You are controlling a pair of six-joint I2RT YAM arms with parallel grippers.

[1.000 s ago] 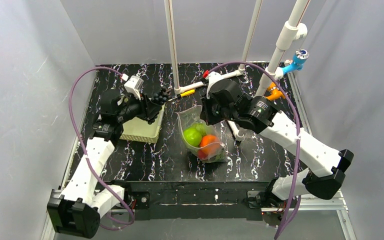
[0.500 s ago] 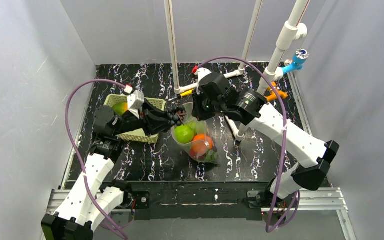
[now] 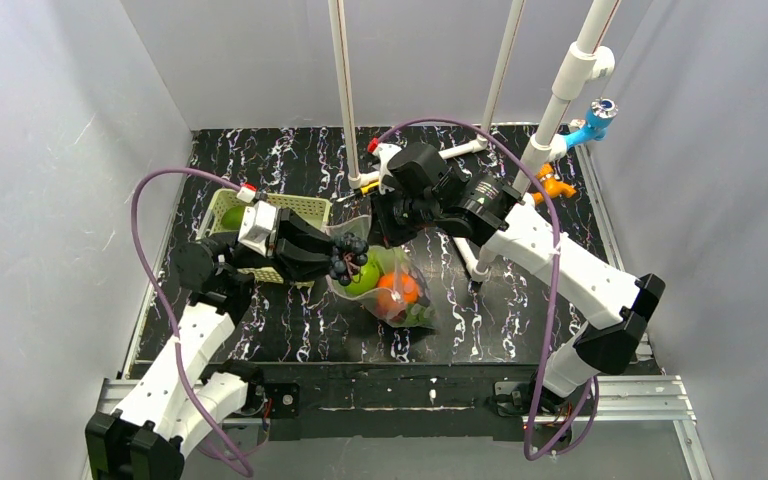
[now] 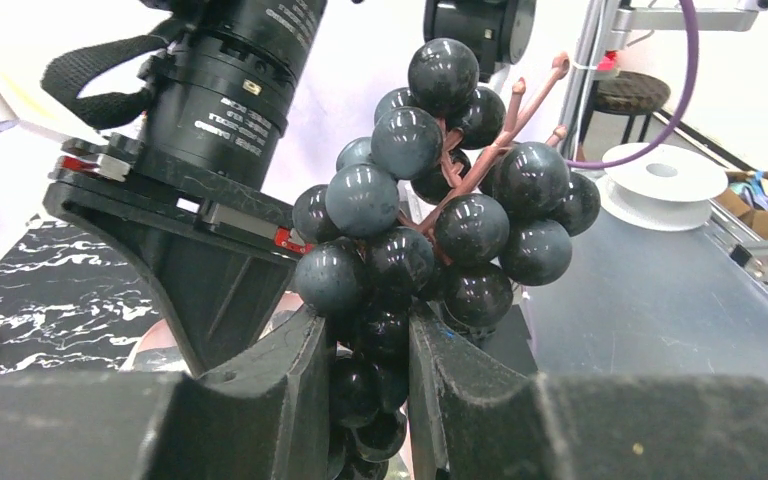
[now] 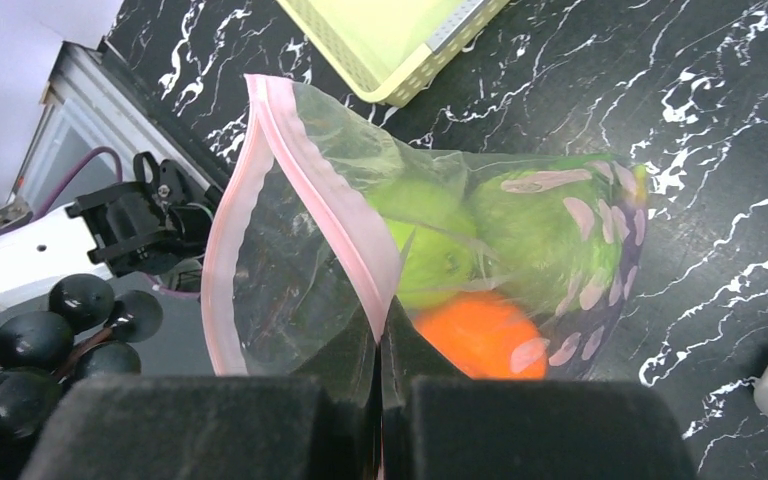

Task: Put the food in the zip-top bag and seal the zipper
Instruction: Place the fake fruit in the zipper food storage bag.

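Basket (image 3: pixel 300 205) sits at 10 o'clock on the table (image 3: pixel 290 325) and is partly under my left arm now; a second ago my left arm hung over its far right corner. One yellow-green piece (image 3: pixel 232 216) lies in its left end, and I can't tell which fruit it is. Left gripper (image 3: pixel 343 262) has swung off that corner, right and down toward 6 o'clock. It's now at the bag's 9 o'clock edge, lower than half a second ago. Its fingers are clamped on the lower part of a bunch of dark grapes (image 4: pixel 440 200), pinkish stem up, with most of the bunch standing above the fingertips. Zip-top bag (image 3: pixel 392 300) is near table centre, shifted a bit left since a second ago. Its closed end is on the table toward 5 o'clock and its mouth is raised toward 12. The film is clear and the mouth gapes toward the grapes. Zipper (image 5: pixel 345 218) is a pink band around the open mouth, unsealed. Inside, the green apple (image 5: pixel 425 250) is nearest the mouth, the orange (image 5: pixel 475 335) is just beside it, and a leafy green piece (image 5: pixel 550 225) is deeper in, all touching. Right gripper (image 5: pixel 380 335) is at the bag's 12 o'clock and has moved left with the bag. Its jaws are pinched tight on the pink mouth edge, holding that side up.
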